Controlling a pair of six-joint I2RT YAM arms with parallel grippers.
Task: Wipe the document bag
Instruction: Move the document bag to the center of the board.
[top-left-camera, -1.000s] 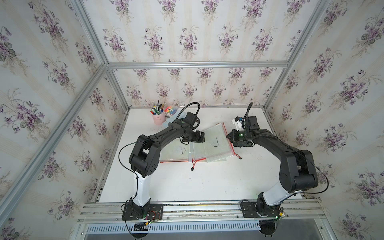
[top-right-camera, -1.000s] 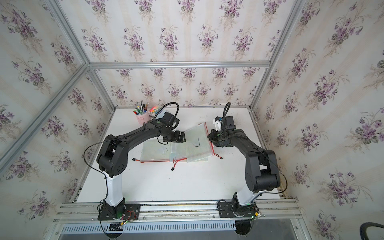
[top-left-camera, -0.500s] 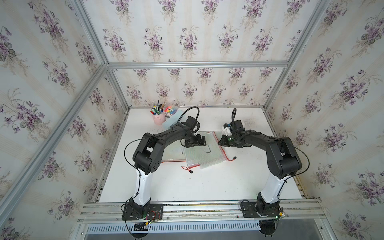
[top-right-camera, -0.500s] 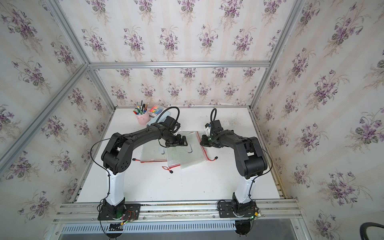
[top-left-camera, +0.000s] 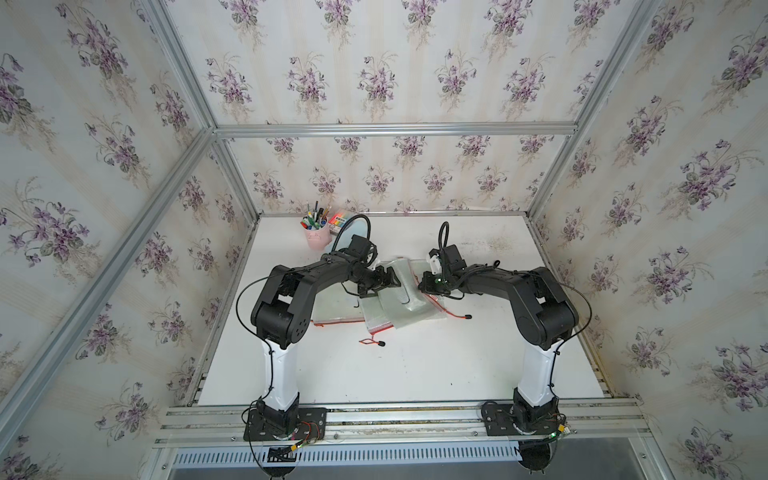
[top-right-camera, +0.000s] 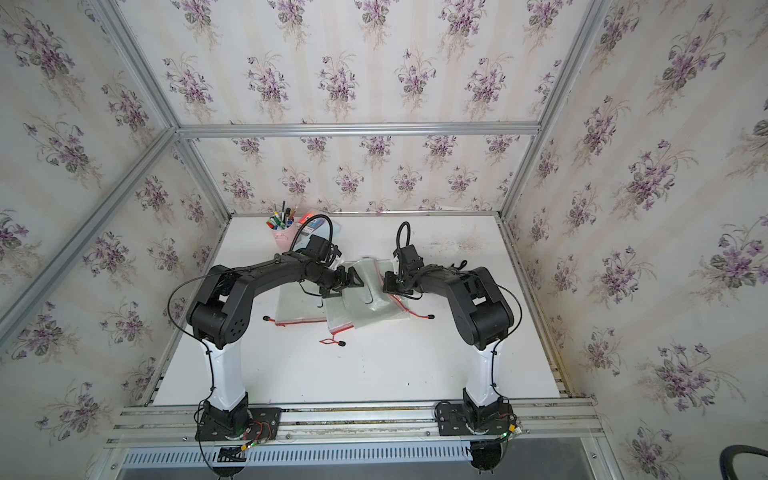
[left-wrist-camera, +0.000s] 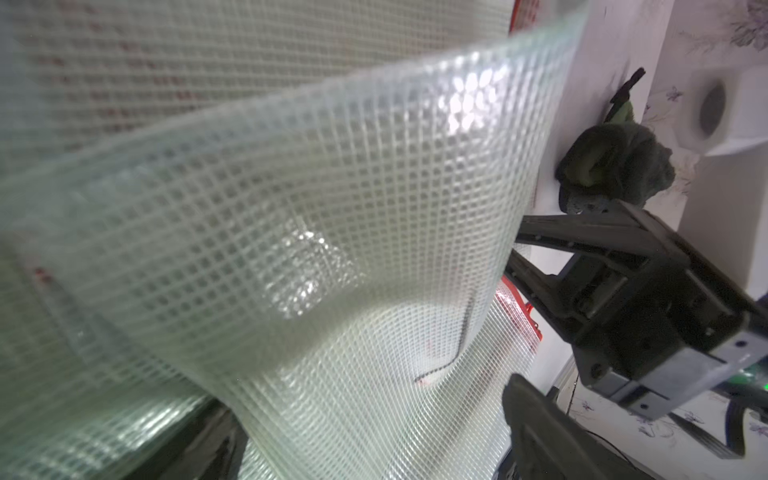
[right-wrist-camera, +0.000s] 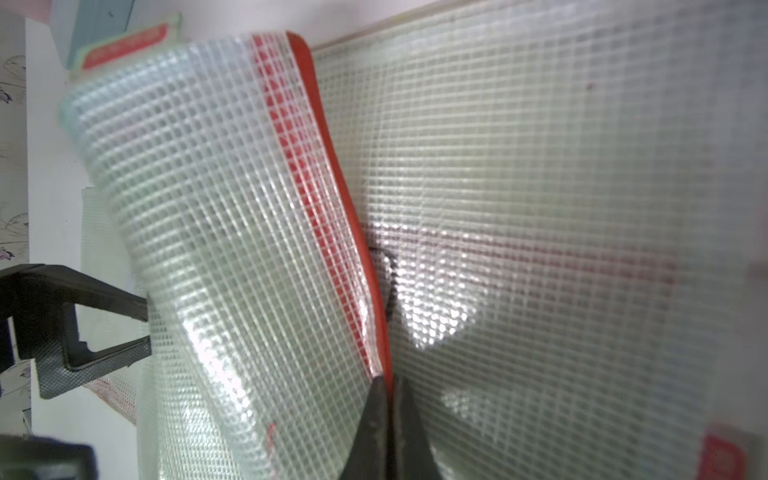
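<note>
Several translucent mesh document bags with red zip edges lie overlapping mid-table. My right gripper (top-left-camera: 422, 286) (right-wrist-camera: 386, 386) is shut on the red zip edge of the rightmost document bag (top-left-camera: 405, 293) (top-right-camera: 370, 293) (right-wrist-camera: 228, 208), which is lifted and curled over toward the left. My left gripper (top-left-camera: 383, 282) (top-right-camera: 345, 284) (left-wrist-camera: 374, 436) is open, and the bag's raised fold (left-wrist-camera: 291, 208) bulges between its fingers. A black mark shows through the mesh (left-wrist-camera: 453, 353).
Two more bags lie flat, one (top-left-camera: 336, 307) to the left and one (top-left-camera: 376, 320) in the middle. Red zip cords (top-left-camera: 374, 343) (top-left-camera: 461, 316) trail in front. A pink pen cup (top-left-camera: 316, 235) and a marker box (top-left-camera: 338, 218) stand at the back left.
My right gripper has dragged the bag's zip edge leftward, so the bag now curls up against the left gripper. The left gripper stays open, shifted slightly nearer.
</note>
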